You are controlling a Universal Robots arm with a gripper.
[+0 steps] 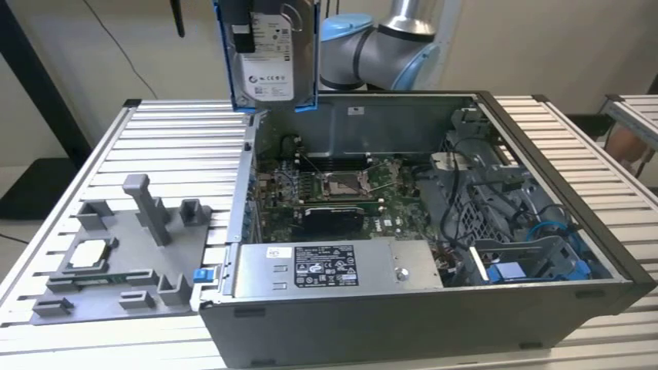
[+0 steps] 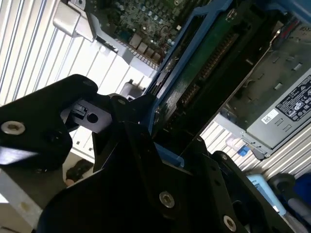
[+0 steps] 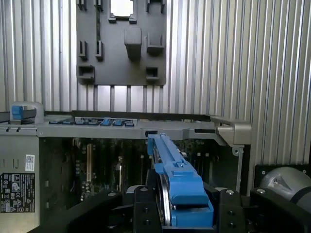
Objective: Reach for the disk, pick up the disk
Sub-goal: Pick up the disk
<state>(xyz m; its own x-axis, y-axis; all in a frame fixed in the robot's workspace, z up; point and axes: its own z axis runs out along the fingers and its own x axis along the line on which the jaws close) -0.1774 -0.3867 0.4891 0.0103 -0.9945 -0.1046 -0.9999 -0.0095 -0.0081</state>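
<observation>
Black fingers [image 3: 146, 208] of the gripper [image 3: 187, 206] stand closest in the first wrist view, closed from both sides on the disk [image 3: 175, 179]. The disk is seen edge-on there, its blue carrier frame running away from the fingers toward the computer case [image 3: 146, 128]. It hangs over the case's open interior, with the case's side wall crossing beyond its far end. Past that wall lies the slatted table [image 3: 243, 58]. A grey fixture tray [image 3: 121, 53] rests on it, close beside the case and carrying a small square chip [image 3: 121, 7].

In the second wrist view the gripper's dark body takes up the foreground. The disk [image 2: 204, 68] shows its green circuit-board underside inside the blue frame, slanting across above the case. A motherboard [image 2: 141, 19] lies inside the case to one side of the disk, and a power supply [image 2: 286, 102] with a printed label lies to the other.

In the exterior view the disk [image 1: 270, 54] hangs upright in the air, its white label facing the camera. It is clear of the case, above the case's rear corner on the exterior view's left. The robot arm [image 1: 381, 42] rises behind the case's rear wall. Inside the case the motherboard sits on the floor and the power supply runs along the front wall. The fixture tray lies on the table beside the case, on the exterior view's left.
</observation>
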